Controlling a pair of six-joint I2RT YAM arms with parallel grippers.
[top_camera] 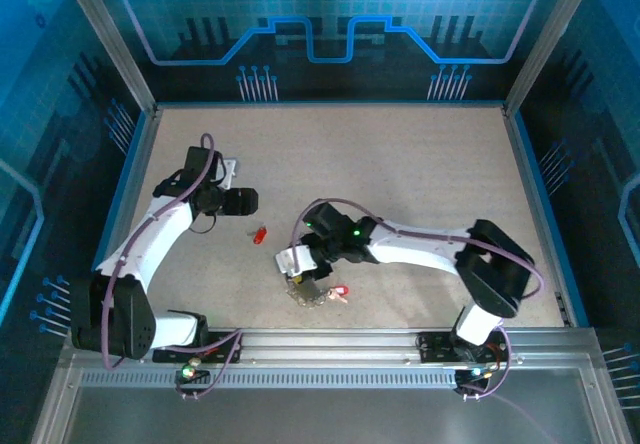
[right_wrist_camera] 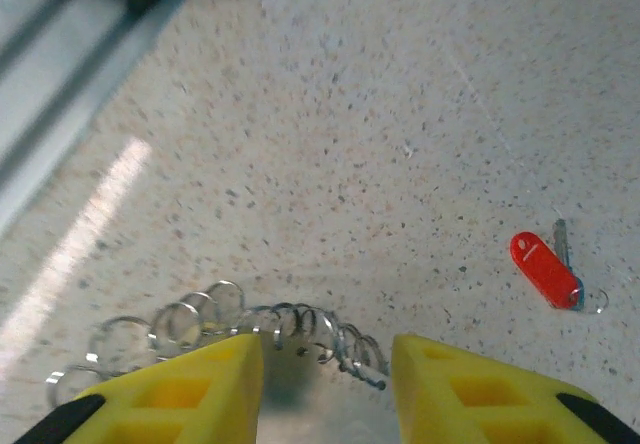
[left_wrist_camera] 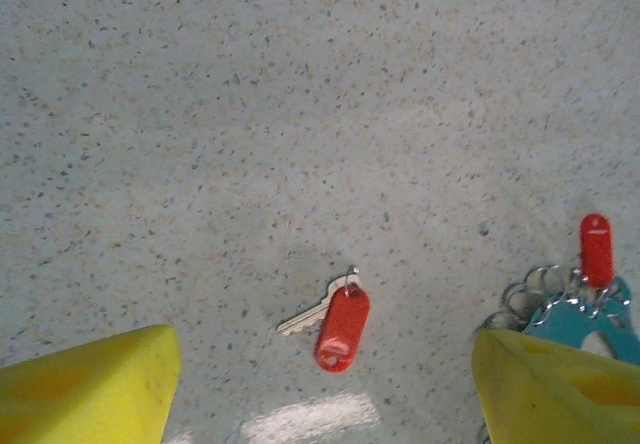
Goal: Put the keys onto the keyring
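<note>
A silver key with a red tag (left_wrist_camera: 343, 326) (top_camera: 260, 234) lies flat on the speckled table. My left gripper (left_wrist_camera: 322, 352) (top_camera: 243, 202) hovers over it, open wide, with the key between its yellow fingers and touching neither. The keyring (right_wrist_camera: 290, 319) (top_camera: 308, 294) (left_wrist_camera: 525, 299), strung with several small wire loops, lies on the table. My right gripper (right_wrist_camera: 325, 349) (top_camera: 298, 269) stands over its rim with the fingers apart, and the left finger hides part of the ring. Another red-tagged key (right_wrist_camera: 543, 267) (top_camera: 338, 291) (left_wrist_camera: 596, 248) lies just right of the ring beside a blue piece (right_wrist_camera: 577, 299).
A metal rail (right_wrist_camera: 60, 84) (top_camera: 340, 344) runs along the near table edge, close in front of the right gripper. Blue enclosure walls and grey posts (top_camera: 110, 44) border the table. Open tabletop (top_camera: 400, 164) stretches toward the back.
</note>
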